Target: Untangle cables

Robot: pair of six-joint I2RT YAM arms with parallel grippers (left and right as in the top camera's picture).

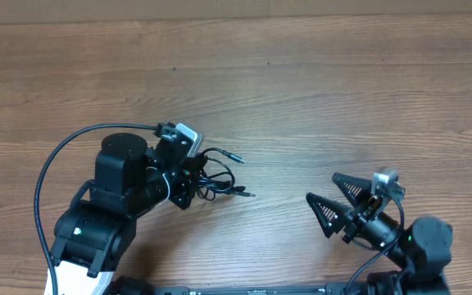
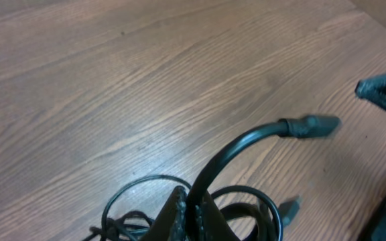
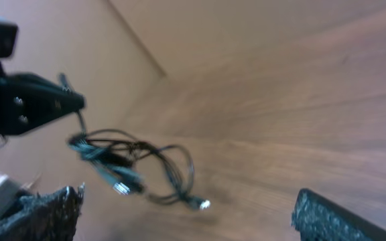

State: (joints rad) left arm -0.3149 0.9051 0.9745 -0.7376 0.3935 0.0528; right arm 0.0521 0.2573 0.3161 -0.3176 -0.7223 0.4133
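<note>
A tangle of thin black cables (image 1: 217, 179) hangs from my left gripper above the wooden table, with plug ends sticking out to the right. My left gripper (image 1: 188, 182) is at the bundle's left side, shut on a thick black cable (image 2: 246, 142) that arcs up to a plug (image 2: 311, 125). Loops of the bundle (image 2: 139, 194) hang below the jaws (image 2: 191, 217). My right gripper (image 1: 324, 197) is open and empty, well to the right of the bundle. The right wrist view shows the bundle (image 3: 136, 167) ahead, between its spread fingers (image 3: 186, 211).
The wooden table (image 1: 301, 90) stretches to the far edge at the top. The left arm's own black lead (image 1: 56, 160) loops along the left side. The arm bases fill the near edge.
</note>
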